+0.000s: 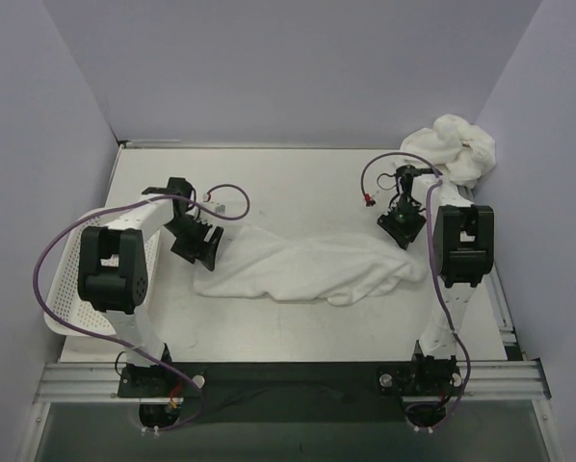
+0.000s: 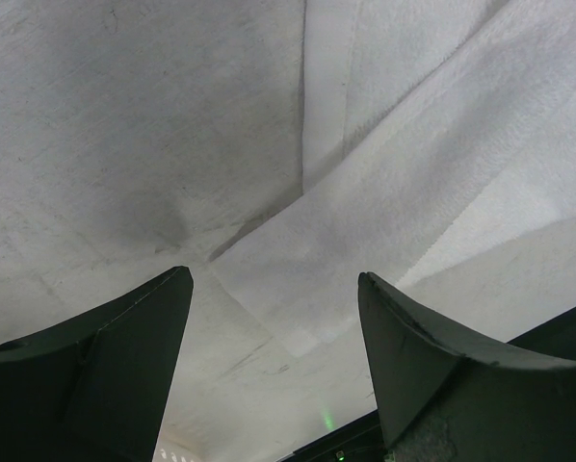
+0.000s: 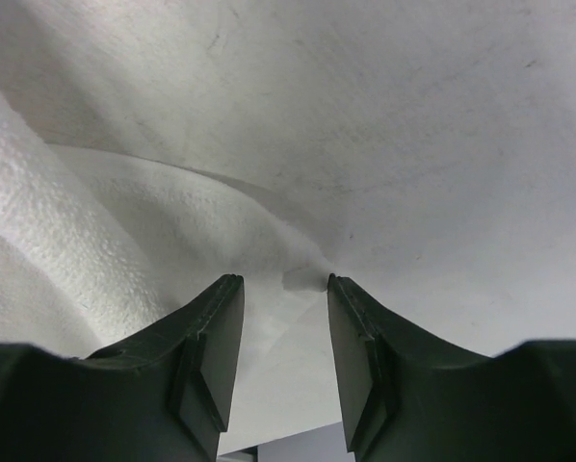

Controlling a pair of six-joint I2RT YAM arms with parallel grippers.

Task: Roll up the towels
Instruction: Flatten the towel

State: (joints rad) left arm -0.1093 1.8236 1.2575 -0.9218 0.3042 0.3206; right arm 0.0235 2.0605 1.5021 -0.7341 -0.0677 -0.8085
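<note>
One white towel (image 1: 307,269) lies spread, rumpled, across the middle of the table. My left gripper (image 1: 196,243) hangs over its left end. In the left wrist view that gripper (image 2: 274,279) stands wide open, with a flat towel corner (image 2: 298,289) below the gap. My right gripper (image 1: 404,226) is at the towel's right end. Its jaws (image 3: 285,281) stand partly open, a towel corner with a small tag (image 3: 302,281) lying between the tips, the pads not pressed on the cloth. A second towel (image 1: 457,146) sits crumpled in the back right corner.
A white perforated basket (image 1: 62,279) stands at the table's left edge, beside the left arm. Grey-lilac walls close the table on three sides. A metal rail (image 1: 288,377) runs along the near edge by the arm bases.
</note>
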